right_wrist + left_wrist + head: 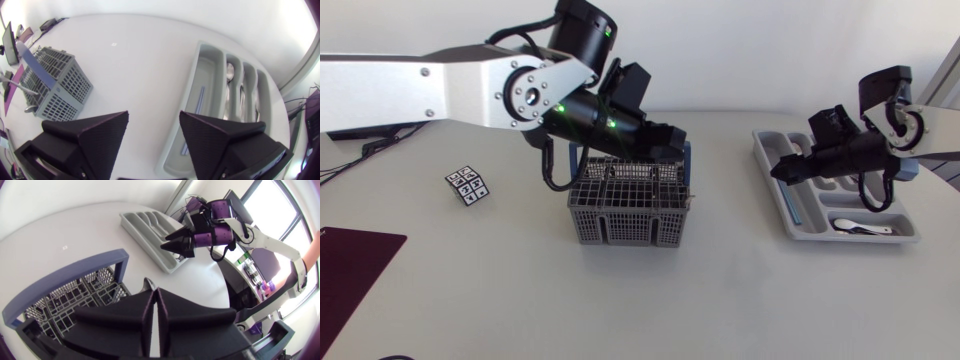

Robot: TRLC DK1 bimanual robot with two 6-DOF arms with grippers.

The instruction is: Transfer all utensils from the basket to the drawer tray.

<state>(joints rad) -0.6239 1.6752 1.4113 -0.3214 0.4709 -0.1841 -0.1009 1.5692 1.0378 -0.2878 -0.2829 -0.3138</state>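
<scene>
The grey wire basket [625,205] with a blue handle [65,272] stands mid-table. My left gripper [675,142] is over its far right corner, and its fingertips [156,296] are shut on nothing; a silver utensil end [149,284] in the basket shows just beyond them. The grey drawer tray [910,230] lies at the right, holding a white spoon [860,228], a blue-handled piece [199,97] and metal spoons [230,72]. My right gripper [782,170] hangs open over the tray's [192,80] long compartment, with nothing between its fingers [100,132].
A small marker cube [467,184] sits left of the basket. A dark red mat [350,265] lies at the front left edge. Bare white table spans between basket and tray.
</scene>
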